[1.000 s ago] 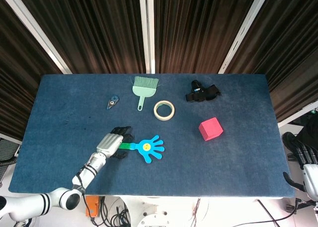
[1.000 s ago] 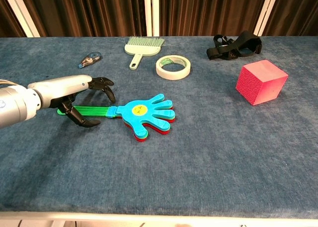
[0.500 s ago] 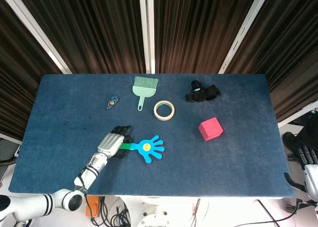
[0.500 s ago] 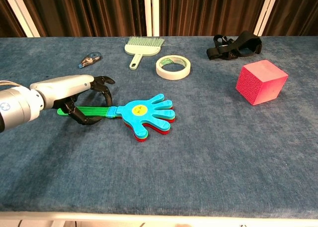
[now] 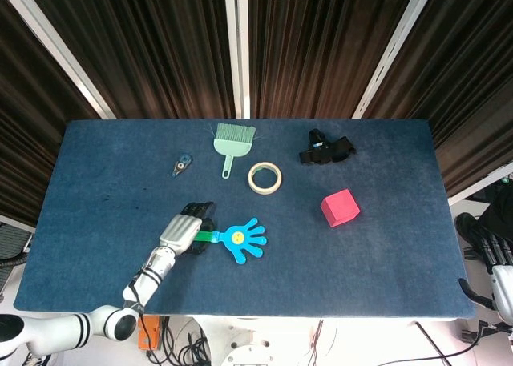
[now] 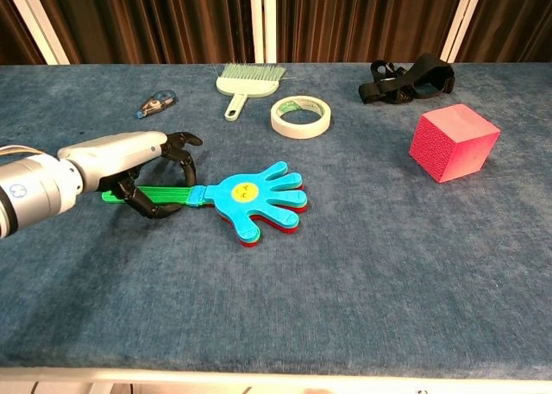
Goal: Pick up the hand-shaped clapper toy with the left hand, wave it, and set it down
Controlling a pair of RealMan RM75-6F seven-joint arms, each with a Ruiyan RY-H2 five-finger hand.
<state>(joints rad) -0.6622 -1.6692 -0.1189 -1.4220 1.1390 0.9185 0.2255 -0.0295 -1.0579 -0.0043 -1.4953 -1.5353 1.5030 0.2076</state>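
The clapper toy lies flat on the blue table; it has a blue hand-shaped head stacked over red and green layers, and a green handle pointing left. My left hand is over the handle, its dark fingers and thumb on either side of it, closing around it. From the head camera, the same left hand covers the handle's end. My right hand hangs off the table's right edge, holding nothing, its fingers apart.
A green dustpan brush, a roll of tape and a small correction-tape dispenser lie behind the clapper. Further right are a black strap and a red cube. The blue table has dark curtains behind it.
My left hand's fingers have curled tighter around the green handle, and the clapper has shifted slightly to the right. The right hand has not moved.
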